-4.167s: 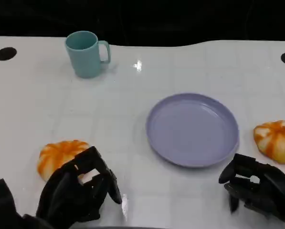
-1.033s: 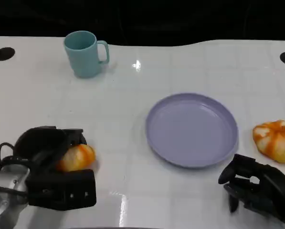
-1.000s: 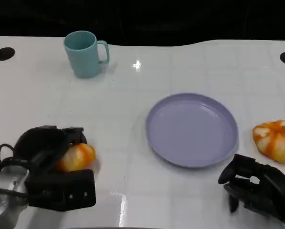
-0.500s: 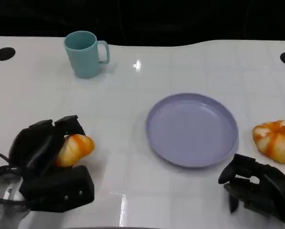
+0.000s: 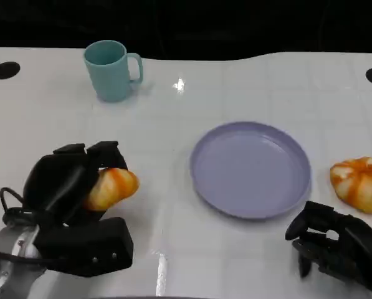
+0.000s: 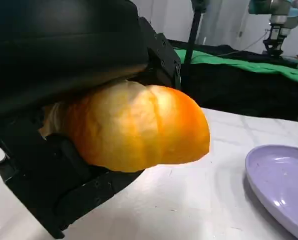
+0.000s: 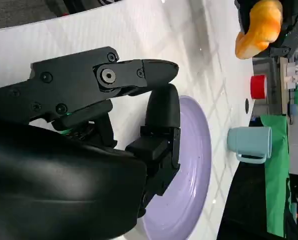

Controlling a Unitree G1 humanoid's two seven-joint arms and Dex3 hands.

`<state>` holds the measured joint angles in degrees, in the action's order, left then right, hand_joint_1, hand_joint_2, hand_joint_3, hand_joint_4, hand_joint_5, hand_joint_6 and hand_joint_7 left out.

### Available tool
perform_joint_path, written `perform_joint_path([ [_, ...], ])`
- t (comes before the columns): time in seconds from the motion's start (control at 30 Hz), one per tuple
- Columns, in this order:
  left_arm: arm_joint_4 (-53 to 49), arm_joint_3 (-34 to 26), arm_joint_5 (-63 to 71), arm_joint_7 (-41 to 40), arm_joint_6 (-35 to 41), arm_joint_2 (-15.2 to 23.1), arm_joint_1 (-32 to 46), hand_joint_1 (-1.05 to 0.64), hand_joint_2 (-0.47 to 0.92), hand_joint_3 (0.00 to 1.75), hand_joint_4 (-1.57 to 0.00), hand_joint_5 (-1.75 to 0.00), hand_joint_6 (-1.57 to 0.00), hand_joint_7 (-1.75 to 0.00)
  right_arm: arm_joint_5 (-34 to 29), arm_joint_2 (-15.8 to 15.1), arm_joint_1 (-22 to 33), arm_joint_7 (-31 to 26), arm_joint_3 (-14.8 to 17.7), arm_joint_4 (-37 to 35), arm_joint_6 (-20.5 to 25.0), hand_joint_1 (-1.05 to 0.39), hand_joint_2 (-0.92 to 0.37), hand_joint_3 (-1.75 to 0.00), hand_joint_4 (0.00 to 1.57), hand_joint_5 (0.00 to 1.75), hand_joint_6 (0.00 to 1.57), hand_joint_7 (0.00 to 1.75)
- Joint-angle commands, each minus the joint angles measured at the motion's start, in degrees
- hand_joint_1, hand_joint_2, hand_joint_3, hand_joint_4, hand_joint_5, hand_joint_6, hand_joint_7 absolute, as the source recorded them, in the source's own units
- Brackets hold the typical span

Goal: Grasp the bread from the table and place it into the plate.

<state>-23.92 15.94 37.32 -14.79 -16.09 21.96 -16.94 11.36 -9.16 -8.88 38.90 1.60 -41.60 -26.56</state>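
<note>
Left hand (image 5: 70,187) has the bread (image 5: 111,189) clutched at lower left of the head view, well left of the plate (image 5: 250,169). Only part of it sits inside the fingers, so a quick swing could shake it loose short of the rim. Right hand (image 5: 335,246) idles, fingers curled, holding nothing.

Teal mug (image 5: 112,69) upright on table (image 5: 192,93)

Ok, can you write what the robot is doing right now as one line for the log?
left robot hand: holds orange-and-white bread roll | round purple plate: empty | right robot hand: holds nothing, beside plate
</note>
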Motion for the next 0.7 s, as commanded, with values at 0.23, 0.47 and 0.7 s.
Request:
perform_joint_path([
  [0.23, -2.21, 2.49, 2.39, -1.55, -2.35, -2.20, -7.41, -0.18, 0.32, 1.60, -0.80, -1.75, -0.59, -1.75, -0.67, -0.36, 1.30, -0.25, -0.18, -0.91, 1.58, -0.51, -0.92, -0.27, 0.67, 1.75, 0.65, 1.40],
  [0.47, -8.02, 4.55, 3.27, -3.69, -4.65, -4.94, -12.88, -0.20, 0.39, 1.37, -0.84, -1.75, -0.64, -1.74, -1.02, -0.33, 1.87, -1.13, -0.59, 0.33, 2.61, -0.50, -0.92, -0.27, 0.65, 1.75, 0.65, 1.39],
  [0.7, -11.44, 6.54, 4.78, -5.22, -4.60, -7.83, -16.98, -0.15, 0.40, 1.25, -0.84, -1.75, -0.62, -1.75, -1.15, -0.47, 2.25, -1.02, -0.74, 0.97, 2.52, -0.51, -0.92, -0.27, 0.65, 1.75, 0.65, 1.40],
])
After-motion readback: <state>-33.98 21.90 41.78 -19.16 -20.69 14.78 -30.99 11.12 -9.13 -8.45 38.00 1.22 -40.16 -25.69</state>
